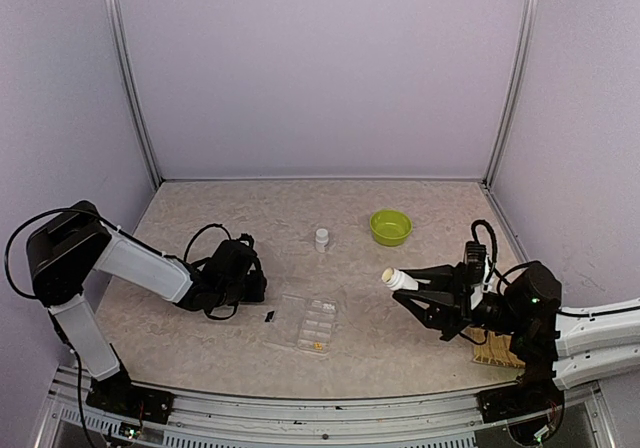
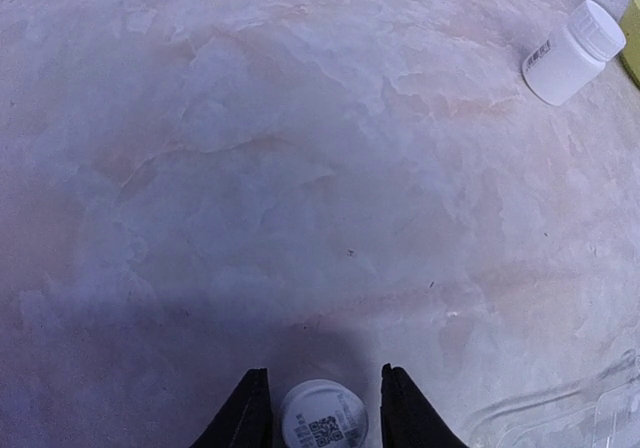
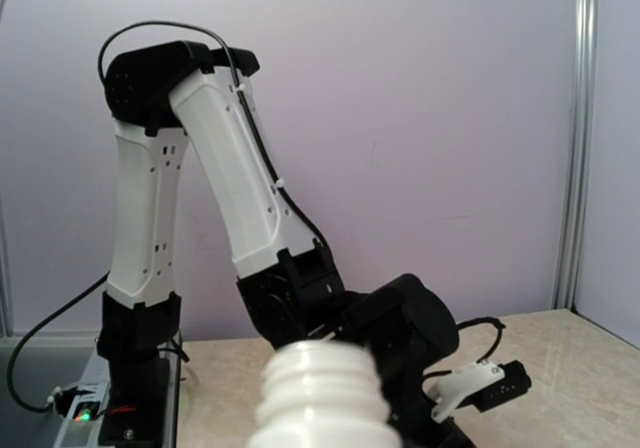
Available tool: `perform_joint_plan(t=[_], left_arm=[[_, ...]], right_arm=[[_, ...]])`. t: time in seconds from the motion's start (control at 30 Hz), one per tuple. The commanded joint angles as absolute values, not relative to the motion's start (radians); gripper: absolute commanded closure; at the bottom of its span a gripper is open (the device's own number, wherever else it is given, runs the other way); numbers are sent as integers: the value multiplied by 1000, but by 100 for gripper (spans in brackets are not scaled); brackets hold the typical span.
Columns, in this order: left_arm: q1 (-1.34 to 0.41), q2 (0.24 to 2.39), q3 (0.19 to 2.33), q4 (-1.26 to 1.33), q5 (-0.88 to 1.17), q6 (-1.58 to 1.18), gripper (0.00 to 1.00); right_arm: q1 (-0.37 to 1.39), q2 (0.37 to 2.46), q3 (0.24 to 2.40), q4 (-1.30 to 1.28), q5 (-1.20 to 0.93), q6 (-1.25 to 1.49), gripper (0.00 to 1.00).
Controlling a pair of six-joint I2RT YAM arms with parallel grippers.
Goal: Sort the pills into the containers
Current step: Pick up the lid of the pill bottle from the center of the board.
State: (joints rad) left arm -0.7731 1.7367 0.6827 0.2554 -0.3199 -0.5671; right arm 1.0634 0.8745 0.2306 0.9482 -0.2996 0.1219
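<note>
Currently right gripper [image 1: 418, 286] pinches an uncapped white plastic bottle [image 1: 398, 278], held sideways and well apart from the clear plastic pill box [image 1: 305, 323]; its contents could spill onto the marbled table [image 1: 400, 353]. Left gripper [image 2: 325, 378] brackets a white QR-labelled round piece [image 2: 322, 420], grip unclear. Small black rectangular piece lies beside the box.

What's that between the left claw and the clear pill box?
A lone small black rectangular piece, not a pill; the top view shows it.
</note>
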Motion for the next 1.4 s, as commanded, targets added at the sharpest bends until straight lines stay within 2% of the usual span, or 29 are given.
perform_joint_plan(t=[0.0,0.67,1.07,1.37], left_arm=[[-781,1755,685,233,-339,-549,62],[-848,1789,735,162,-451,-513,68],[-856,1778,747,148,-463,-506,76],[-873,1618,682,311,-282,-435,76]], right_arm=[[1051,888,227,963,-303,129,80],[1047,931,242,965,-312,134,80],[1042,934,250,954,-313,136,80],[1042,952,267,936,-330,127,79]])
